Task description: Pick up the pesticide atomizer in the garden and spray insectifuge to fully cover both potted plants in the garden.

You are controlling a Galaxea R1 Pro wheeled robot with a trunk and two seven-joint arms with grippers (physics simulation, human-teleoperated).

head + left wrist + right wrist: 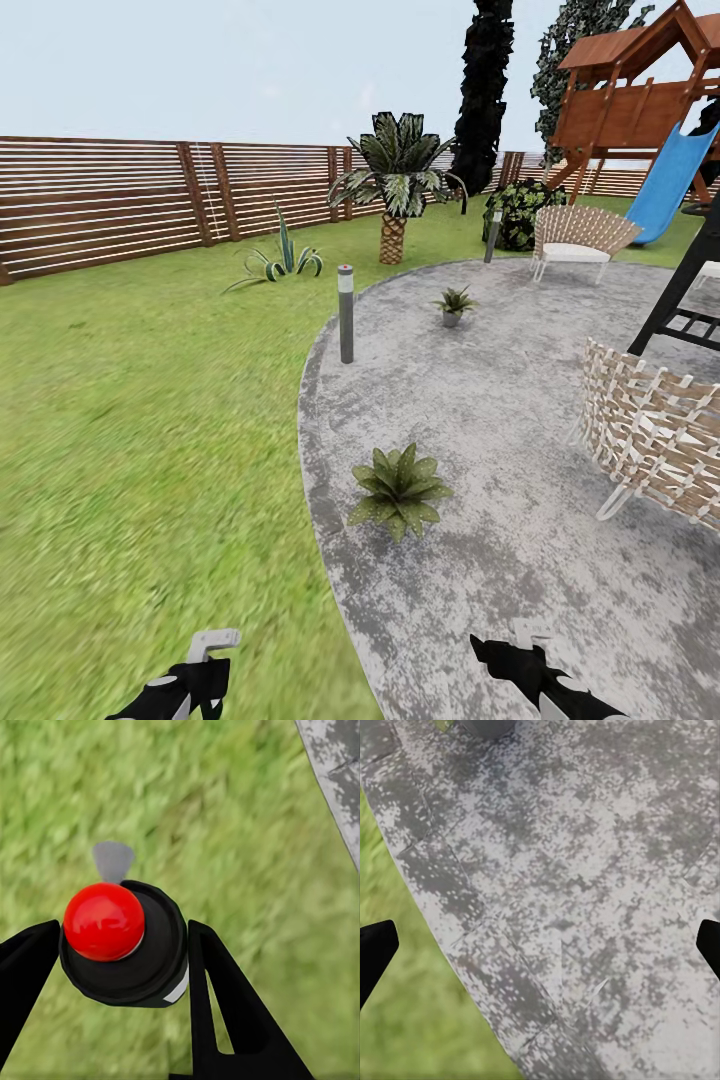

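- Down at the bottom edge of the head view, the left gripper [200, 665] carries the pesticide atomizer [213, 643].
- Left wrist view makes it plain: the black fingers [217, 1005] sit narrow either side of the bottle's dark round top [124, 952], which wears a glossy red ball [104, 921], a grey nozzle tip pointing out over the blurred green lawn [225, 832].
- Right gripper [510, 655] hangs over the round, mottled grey stone patio [585, 885]; its fingers [375, 952] are spread wide, nothing between them.
- Targets: the nearer potted plant [398, 488], a low rosette of pointed green leaves, sits on the patio ahead, near its grass edge. The second potted plant [454, 304], smaller in view with a little grey pot, stands well beyond it, near a grey bollard lamp post [346, 313].
- My read: bottle in hand, so the step now is closing on the nearer rosette and aiming.
- To do it well, bring the nozzle near the leaves and point it squarely at the rosette, not at the lawn below.
- Keep the grip firm and the bottle upright.
- Sweep across the whole spread of leaves for full coverage, I'd say.
- Steer clear of the woven wicker chair [660, 440] at the right when moving on.
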